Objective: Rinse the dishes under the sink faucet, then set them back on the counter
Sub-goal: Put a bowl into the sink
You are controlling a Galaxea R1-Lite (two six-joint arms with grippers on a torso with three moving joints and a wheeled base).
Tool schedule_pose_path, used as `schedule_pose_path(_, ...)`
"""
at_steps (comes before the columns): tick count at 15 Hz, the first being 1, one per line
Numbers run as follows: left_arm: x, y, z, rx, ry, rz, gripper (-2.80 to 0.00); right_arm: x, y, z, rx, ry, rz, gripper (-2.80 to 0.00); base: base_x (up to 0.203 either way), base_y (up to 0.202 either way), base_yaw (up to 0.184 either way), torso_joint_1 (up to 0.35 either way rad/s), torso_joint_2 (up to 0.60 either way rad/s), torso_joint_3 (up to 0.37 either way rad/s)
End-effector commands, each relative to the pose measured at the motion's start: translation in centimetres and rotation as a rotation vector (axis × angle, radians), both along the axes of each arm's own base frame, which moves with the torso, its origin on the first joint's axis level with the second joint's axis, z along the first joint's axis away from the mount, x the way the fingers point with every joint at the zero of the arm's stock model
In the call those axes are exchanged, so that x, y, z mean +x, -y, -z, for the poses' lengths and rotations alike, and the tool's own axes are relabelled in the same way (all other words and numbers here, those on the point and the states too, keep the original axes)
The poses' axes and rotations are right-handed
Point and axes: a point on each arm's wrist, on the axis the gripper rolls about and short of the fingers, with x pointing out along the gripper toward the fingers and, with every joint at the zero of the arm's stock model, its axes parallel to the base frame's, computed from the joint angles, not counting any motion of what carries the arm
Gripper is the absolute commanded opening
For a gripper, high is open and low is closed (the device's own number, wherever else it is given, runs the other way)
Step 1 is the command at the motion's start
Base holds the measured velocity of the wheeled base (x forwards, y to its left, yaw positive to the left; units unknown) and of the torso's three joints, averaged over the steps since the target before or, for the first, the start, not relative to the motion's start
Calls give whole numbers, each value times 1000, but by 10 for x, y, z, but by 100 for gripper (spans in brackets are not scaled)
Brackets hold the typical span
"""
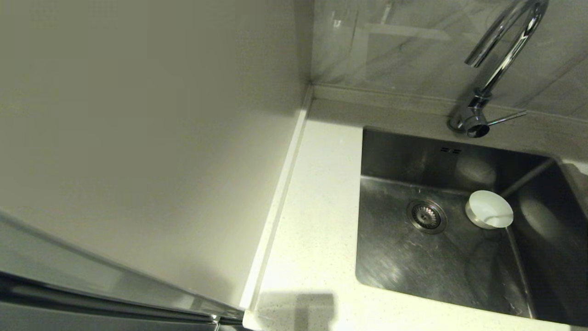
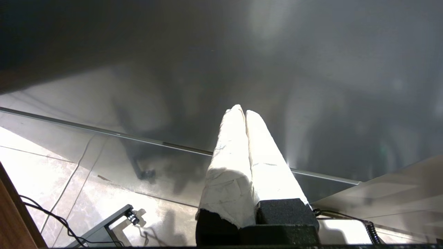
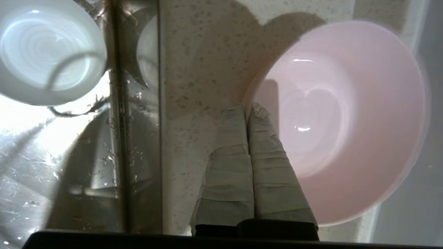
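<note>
From the head view, the sink is a rectangular brushed-steel basin sunk into the pale speckled bench. Its floor is streaked with reflections and carries a round strainer drain with two small overflow slots on the far wall. One white bowl sits inside the basin, just right of the drain, round and shallow with a smooth glazed look; nothing can be seen in it. The chrome faucet rises from the bench behind the sink, its arched spout curving over the basin and a thin lever sticking out to the right at its base. A plain wall panel fills the left. Neither arm shows here.

In the left wrist view, the left tool hangs away from the sink above a tiled floor and a dull metal panel; its two white, tape-wrapped fingers lie pressed together with nothing between them. Black cables trail on the floor.

In the right wrist view, the right tool is over the speckled bench beside the sink's edge. Its wrapped fingers are together, tips pinched at the rim of the pink bowl, which stands on the bench, smooth, glossy and empty. The white bowl lies in the wet, droplet-covered basin.

No writing or labels can be read anywhere.
</note>
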Motion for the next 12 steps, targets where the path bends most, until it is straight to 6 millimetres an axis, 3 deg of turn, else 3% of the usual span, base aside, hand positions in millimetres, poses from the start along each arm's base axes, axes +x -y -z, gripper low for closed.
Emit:
schedule_pose_path(1,0,0,0,-1,4,-2,-280,0,0,2,2,-5,-3,-280,0,0,0,0,0,0)
schedule_pose_path(6,0,0,0,-1,4,0,-280,-2,-12,-24,11,189,-94,-280,0,0,0,0,0,0)
schedule_pose_path(10,0,0,0,-1,4,1,-280,-15,-59,-43,4,223,-194,-280,0,0,0,0,0,0)
schedule_pose_path(12,0,0,0,-1,4,0,-280,-28,-93,-47,10,222,-265,-280,0,0,0,0,0,0)
